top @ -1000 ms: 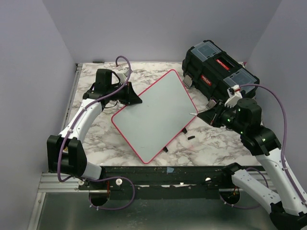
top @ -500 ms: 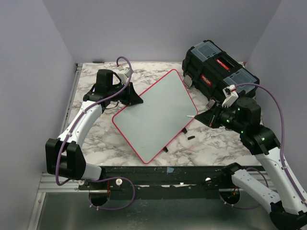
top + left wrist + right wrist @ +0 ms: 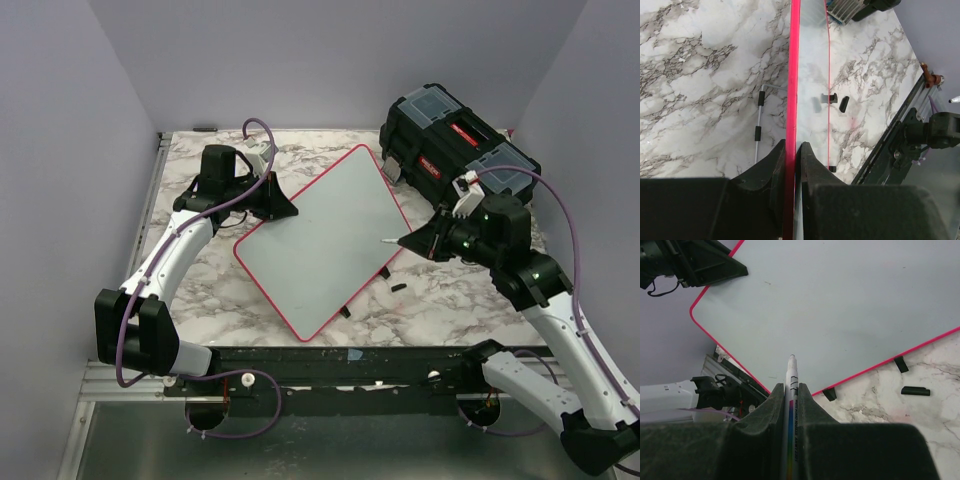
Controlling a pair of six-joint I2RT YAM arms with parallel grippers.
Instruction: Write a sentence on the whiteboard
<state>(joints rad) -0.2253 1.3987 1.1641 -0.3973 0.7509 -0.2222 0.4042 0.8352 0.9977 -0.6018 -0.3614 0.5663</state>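
The whiteboard (image 3: 320, 240) is held up at a tilt over the middle of the table (image 3: 200, 290), turned diamond-wise with one corner toward the toolbox (image 3: 455, 140). Its face is blank, so no word of the sentence is down yet. Your left gripper (image 3: 285, 210) pinches the red rim at the board's upper-left edge. The left wrist view shows both fingers pressed onto that rim (image 3: 792, 75), and this hold has not shifted over the last second. What has changed is on the right. Your right gripper (image 3: 415, 242) is clamped on the marker (image 3: 390, 240) and has swung in from beside the toolbox toward the board. A second ago the marker's tip stood at the board's right rim; now it reaches just over that rim and above the white face. The right wrist view shows the marker (image 3: 791, 385) gripped between the fingers, pointing onto the board (image 3: 840, 305) near its lower right edge. You cannot tell from these views whether the tip touches the surface or whether it is uncapped. This looks like the approach to the first stroke, with the writing itself not begun. You probably want to carry the tip further toward the upper left before pressing down. Mind the loose black clip (image 3: 398, 288) on the table just beside the board's edge.
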